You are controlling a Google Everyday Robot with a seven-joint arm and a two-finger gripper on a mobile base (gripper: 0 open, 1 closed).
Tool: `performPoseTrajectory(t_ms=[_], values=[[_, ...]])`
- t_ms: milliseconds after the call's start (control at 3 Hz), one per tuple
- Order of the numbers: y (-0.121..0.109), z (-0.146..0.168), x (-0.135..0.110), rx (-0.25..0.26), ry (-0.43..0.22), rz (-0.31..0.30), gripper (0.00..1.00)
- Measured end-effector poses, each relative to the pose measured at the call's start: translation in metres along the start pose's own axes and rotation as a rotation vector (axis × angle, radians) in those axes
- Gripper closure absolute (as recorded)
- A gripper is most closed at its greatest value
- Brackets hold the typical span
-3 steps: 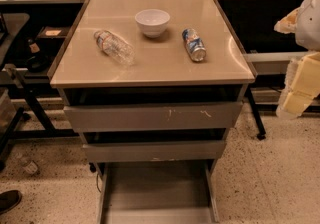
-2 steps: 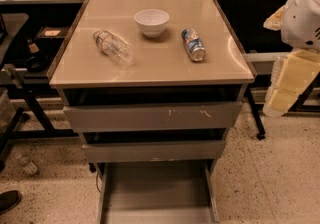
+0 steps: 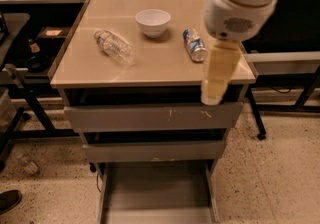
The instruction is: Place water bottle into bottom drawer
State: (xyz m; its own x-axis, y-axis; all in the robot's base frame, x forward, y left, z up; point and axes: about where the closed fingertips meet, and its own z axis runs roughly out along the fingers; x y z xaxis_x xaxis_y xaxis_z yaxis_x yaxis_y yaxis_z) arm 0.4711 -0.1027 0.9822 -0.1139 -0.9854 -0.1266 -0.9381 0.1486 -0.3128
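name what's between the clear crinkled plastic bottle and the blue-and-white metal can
Camera view: round white bowl, slightly behind; gripper hangs front right of the tabletop.

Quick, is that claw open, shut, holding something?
Gripper: cannot be told, open or closed; it hangs at the front right edge of the tabletop, the water bottle lying apart.

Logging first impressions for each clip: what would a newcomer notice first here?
The big white arm looms at upper right, its hand hanging over the cabinet's front right edge. On top lie the bottle, at left, a bowl and a can. The bottom drawer is open below.
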Motion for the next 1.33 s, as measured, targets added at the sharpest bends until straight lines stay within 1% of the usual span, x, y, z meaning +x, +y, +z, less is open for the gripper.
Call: performPoseTrajectory(t_ms=[333,667,1000,1333], values=[[-0.009,0.021,-0.033,-0.008,-0.005,-0.04,0.0],[-0.01,0.022,-0.035,-0.007,-0.006,-0.043,0.0],[-0.013,0.03,-0.046,-0.015,-0.03,-0.008,0.0],[-0.035,0.044,-0.063,-0.02,-0.045,0.081,0.0]])
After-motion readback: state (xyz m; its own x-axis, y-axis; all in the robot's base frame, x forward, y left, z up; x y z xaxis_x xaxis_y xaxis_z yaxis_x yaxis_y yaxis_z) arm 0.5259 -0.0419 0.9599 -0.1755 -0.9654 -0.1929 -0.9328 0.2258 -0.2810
